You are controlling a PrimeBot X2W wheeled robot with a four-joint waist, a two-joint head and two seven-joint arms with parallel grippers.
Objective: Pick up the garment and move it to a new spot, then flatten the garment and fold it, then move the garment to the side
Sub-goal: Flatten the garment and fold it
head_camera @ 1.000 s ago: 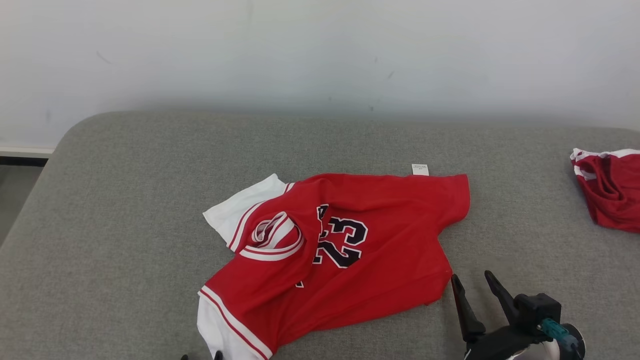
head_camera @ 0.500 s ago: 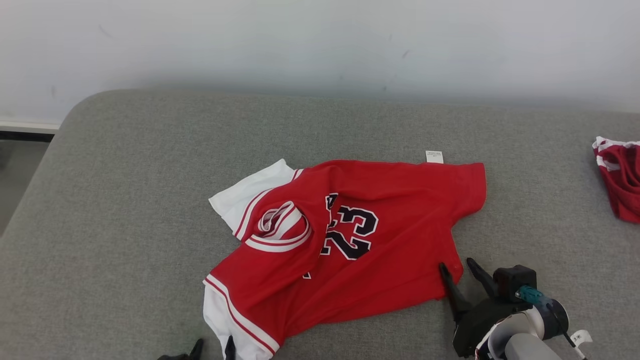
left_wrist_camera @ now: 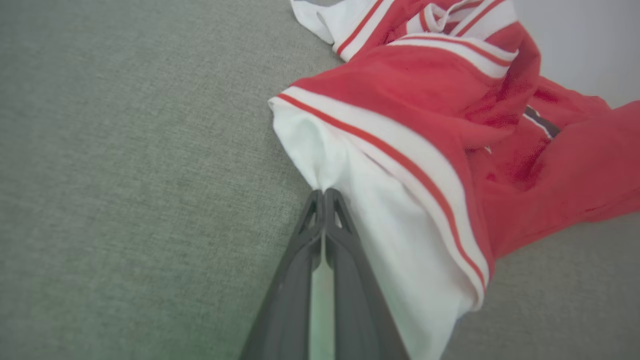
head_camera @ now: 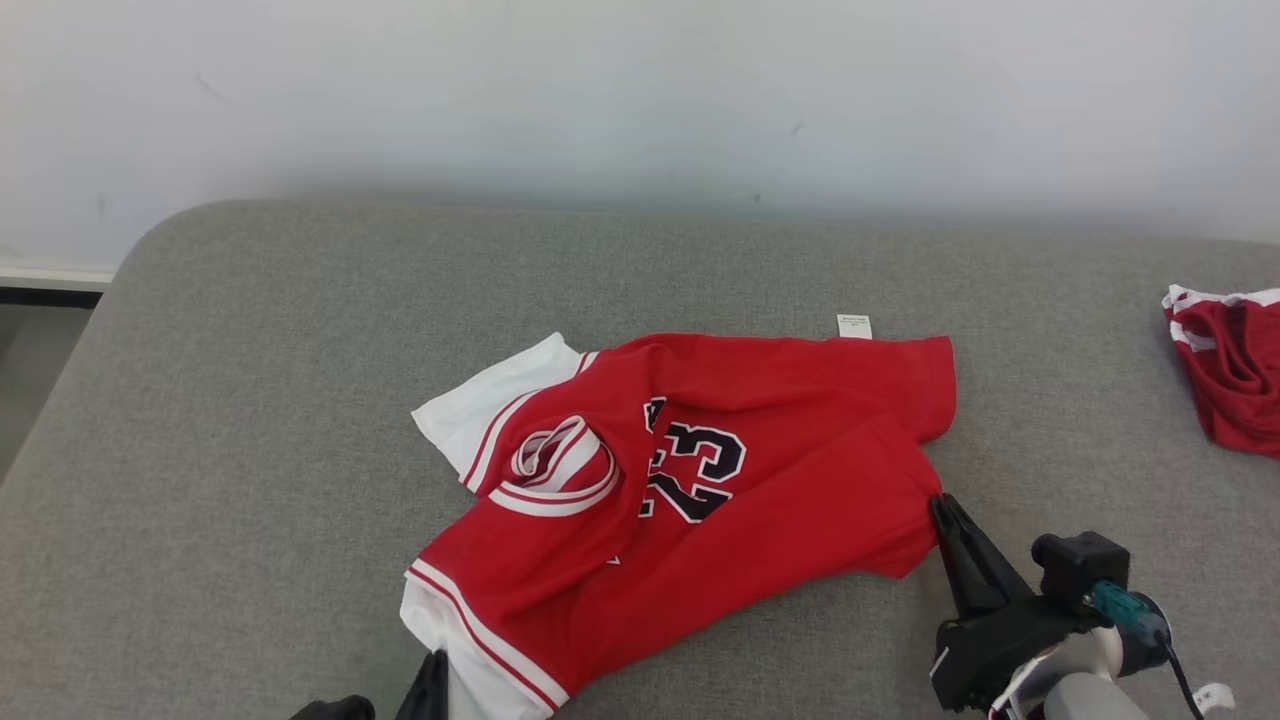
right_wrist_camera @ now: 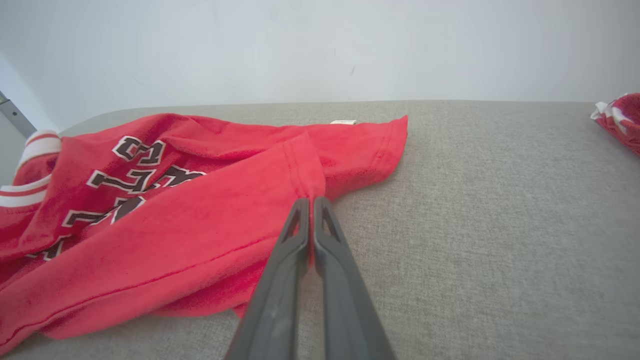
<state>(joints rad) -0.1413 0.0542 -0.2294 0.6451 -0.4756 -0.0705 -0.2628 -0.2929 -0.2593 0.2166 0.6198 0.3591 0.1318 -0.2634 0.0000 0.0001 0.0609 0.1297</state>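
Note:
The garment (head_camera: 760, 500) is a red jersey with white sleeves, red-and-white trim and a dark "23", lying crumpled at the middle of the grey padded surface (head_camera: 250, 400). My left gripper (head_camera: 436, 665) sits at the bottom edge, shut on the near white sleeve; in the left wrist view the white cloth (left_wrist_camera: 350, 180) bunches at my left gripper (left_wrist_camera: 324, 192). My right gripper (head_camera: 938, 503) is shut on the jersey's red hem corner at the right; the right wrist view shows the hem (right_wrist_camera: 300, 170) pinched and puckered at my right gripper (right_wrist_camera: 311, 200).
A second red-and-white piece of clothing (head_camera: 1230, 375) lies at the surface's right edge. A small white label (head_camera: 854, 326) pokes out behind the jersey. A pale wall (head_camera: 640, 100) stands behind; the surface's rounded corner is at far left.
Both grippers came forward onto the jersey and shut: the left on the white sleeve, the right on the red hem corner, which has lifted and puckered. The camera also shifted slightly.

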